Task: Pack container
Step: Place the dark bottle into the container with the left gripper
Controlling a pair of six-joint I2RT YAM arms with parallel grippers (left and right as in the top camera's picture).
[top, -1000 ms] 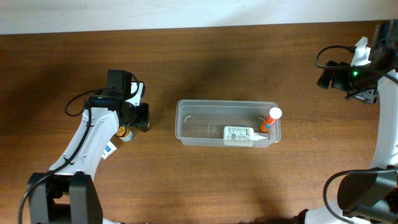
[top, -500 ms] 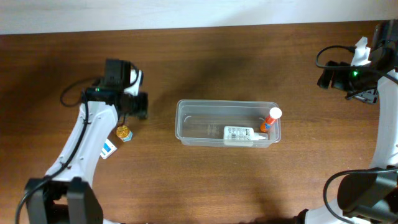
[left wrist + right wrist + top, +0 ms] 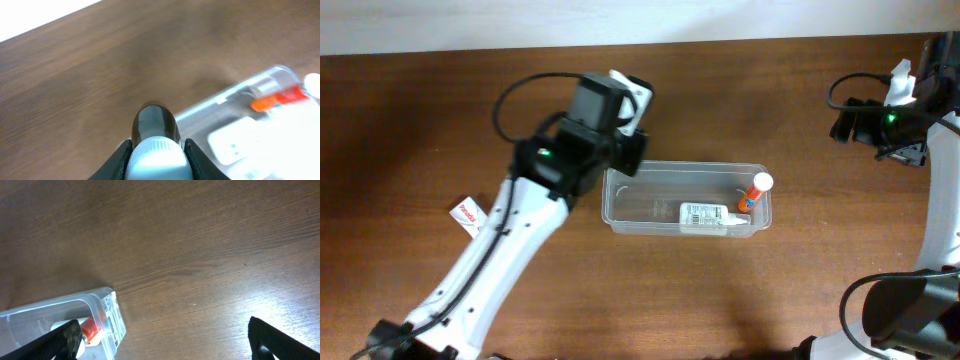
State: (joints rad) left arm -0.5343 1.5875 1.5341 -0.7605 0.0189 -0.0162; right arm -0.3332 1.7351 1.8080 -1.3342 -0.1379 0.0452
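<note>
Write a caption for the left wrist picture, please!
Left pincer grips a small brown bottle with a white cap, near the clear container.

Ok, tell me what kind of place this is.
Likely a robot lab bench, not a home: a left arm and right arm at a plain wooden table, the left end effector gripping a small bottle near a clear container.

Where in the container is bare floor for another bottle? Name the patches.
Free: the container's left half, from its left wall to the white bottle. Crowded: the right end, where that bottle lies along the near wall with the orange tube beside it.
</note>
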